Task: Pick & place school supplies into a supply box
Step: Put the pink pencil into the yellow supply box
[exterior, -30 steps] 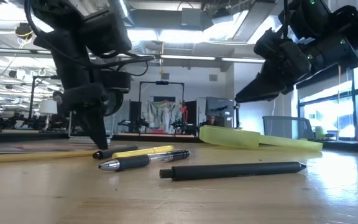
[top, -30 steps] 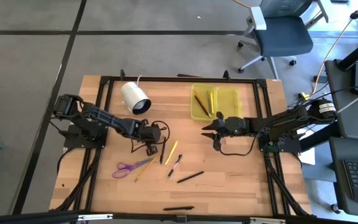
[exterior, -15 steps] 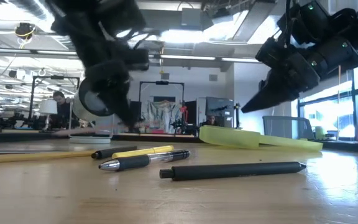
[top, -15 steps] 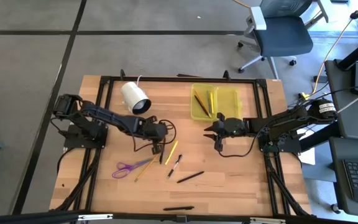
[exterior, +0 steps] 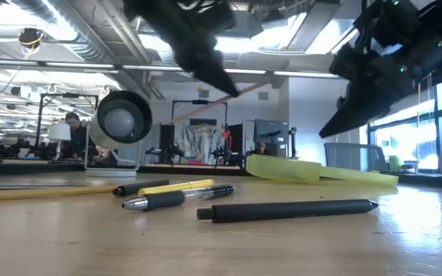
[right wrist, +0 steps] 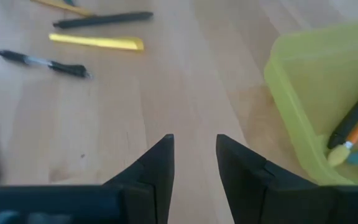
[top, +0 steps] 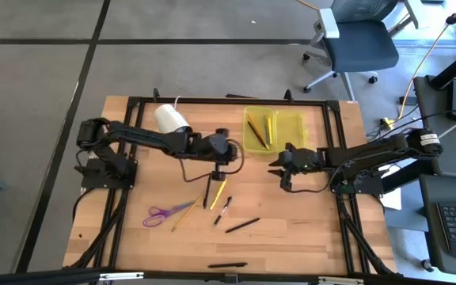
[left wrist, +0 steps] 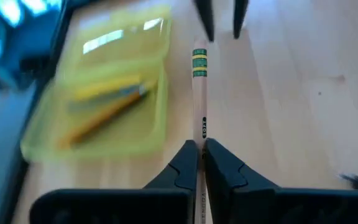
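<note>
Left tool [left wrist: 201, 163] of mine is clamped on a thin pale wooden pencil [left wrist: 199, 93] with a green-and-yellow band at its far end; the shaft runs forward between the two dark fingers [left wrist: 182, 167]. From above, this left tool [top: 218, 150] hangs over the middle of the wooden tabletop [top: 299, 222], just left of the translucent yellow-green plastic pencil case [top: 274, 129], which lies open in two shallow halves at the far side, right of centre. Its left half holds a few pencils and pens, dark, orange and yellow.

My right tool [top: 282, 168] sits just near of the case, its fingers [right wrist: 154, 167] standing apart with nothing between them and bare wood in the gap.

On the tabletop nearer to me lie the remaining supplies: a yellow marker-like stick [top: 218, 193], a dark pencil [top: 207, 192] just left of it, a black-and-silver pen [top: 223, 211], a black pen [top: 242, 225], small purple-handled scissors [top: 159, 214] with a yellow pencil [top: 184, 214] beside them, and another black pen [top: 227, 264] at the near edge. A white cylinder [top: 170, 119] with a cable rests far left, partly under my left arm.
</note>
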`<state>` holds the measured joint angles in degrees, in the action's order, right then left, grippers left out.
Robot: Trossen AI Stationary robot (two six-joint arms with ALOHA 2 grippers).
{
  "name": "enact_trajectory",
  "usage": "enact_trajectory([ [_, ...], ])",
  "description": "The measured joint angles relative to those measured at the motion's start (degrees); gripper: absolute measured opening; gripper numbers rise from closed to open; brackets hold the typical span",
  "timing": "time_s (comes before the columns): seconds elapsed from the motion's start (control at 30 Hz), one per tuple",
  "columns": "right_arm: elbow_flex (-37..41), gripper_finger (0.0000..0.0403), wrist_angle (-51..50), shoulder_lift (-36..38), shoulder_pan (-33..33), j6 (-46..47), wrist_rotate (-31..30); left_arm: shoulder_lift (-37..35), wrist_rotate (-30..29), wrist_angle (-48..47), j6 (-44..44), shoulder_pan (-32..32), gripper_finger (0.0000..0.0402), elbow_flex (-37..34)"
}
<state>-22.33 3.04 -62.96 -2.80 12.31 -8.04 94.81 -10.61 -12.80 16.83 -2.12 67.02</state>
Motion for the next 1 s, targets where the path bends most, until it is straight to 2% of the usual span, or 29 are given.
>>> enact_trajectory([
  [0.27, -0.02, 0.0124, -10.33, 8.31, -1.55, 7.33, 0.06, 11.87, 7.17, 8.72, 27.93, -4.51, 0.0004, 11.12],
  [0.37, -0.02, 0.0124, -14.14, 9.81, -1.60, 10.04, 0.16, 16.36, 11.89, 8.94, 37.39, -6.47, 0.0004, 15.39],
  [0.57, -0.05, 0.0124, -16.91, 10.31, -1.58, 11.46, 0.14, 23.92, 17.28, 8.58, 51.56, -9.72, 0.0004, 19.57],
  [0.83, -0.07, 0.0124, -17.22, 10.25, -1.56, 9.87, 0.01, 29.66, 19.09, 8.80, 60.62, -12.77, 0.0012, 20.37],
  [1.0, -0.07, 0.0124, -17.15, 10.25, -1.49, 9.45, -3.91, 30.01, 18.01, 11.75, 62.23, -14.36, 0.0013, 20.37],
])
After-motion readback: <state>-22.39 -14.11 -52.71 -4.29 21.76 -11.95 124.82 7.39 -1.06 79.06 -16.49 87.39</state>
